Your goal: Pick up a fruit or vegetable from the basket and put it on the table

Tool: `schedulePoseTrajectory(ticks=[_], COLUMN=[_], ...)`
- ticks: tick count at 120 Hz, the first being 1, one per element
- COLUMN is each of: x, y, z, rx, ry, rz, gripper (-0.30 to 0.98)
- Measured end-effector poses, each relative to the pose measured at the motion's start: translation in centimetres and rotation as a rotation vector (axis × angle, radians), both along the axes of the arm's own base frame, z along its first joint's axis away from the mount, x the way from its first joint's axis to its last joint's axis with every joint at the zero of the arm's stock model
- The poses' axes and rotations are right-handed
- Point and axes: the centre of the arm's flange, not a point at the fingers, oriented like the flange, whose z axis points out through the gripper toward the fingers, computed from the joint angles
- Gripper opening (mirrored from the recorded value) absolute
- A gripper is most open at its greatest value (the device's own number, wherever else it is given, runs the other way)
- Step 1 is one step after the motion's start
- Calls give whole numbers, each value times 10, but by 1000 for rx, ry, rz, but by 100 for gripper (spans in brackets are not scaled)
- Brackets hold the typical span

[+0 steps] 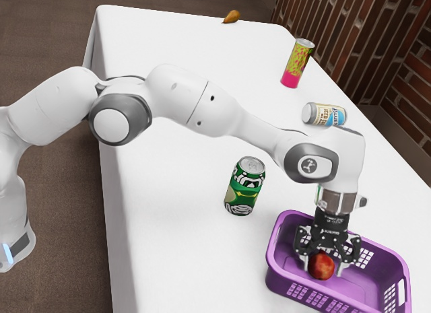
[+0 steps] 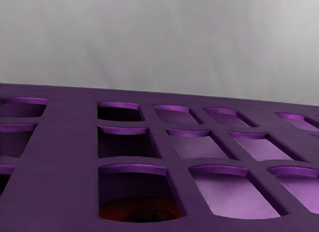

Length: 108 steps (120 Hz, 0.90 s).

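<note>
Behind basket wall (image 2: 65,172), part-hidden fruit (image 2: 118,209).

You have a round, glossy red fruit (image 1: 321,266) with faint orange mottling, lying inside the purple basket (image 1: 279,281). The basket stands upright and open-topped on the smooth white counter (image 1: 168,212), its rim rounded at the corners, its walls pierced by rows of holes.

"ICED" on lying can (image 1: 324,114), neighbouring letters unclear; pale print on black hand (image 1: 324,266), too small to read.
</note>
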Motion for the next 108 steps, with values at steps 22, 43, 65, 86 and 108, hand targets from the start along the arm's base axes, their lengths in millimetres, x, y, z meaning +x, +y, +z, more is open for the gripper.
schedulePoseTrajectory(ticks=[22,43,65,86,108], x=[0,0,-22,-15,9], y=[1,4,1,86,187], z=[0,13,96,166,160], rx=[-10,-8,3,61,99], ry=[4,-8,-110,-219,-217], rz=[2,15,17,143,269], gripper=[39,35,34,35,34])
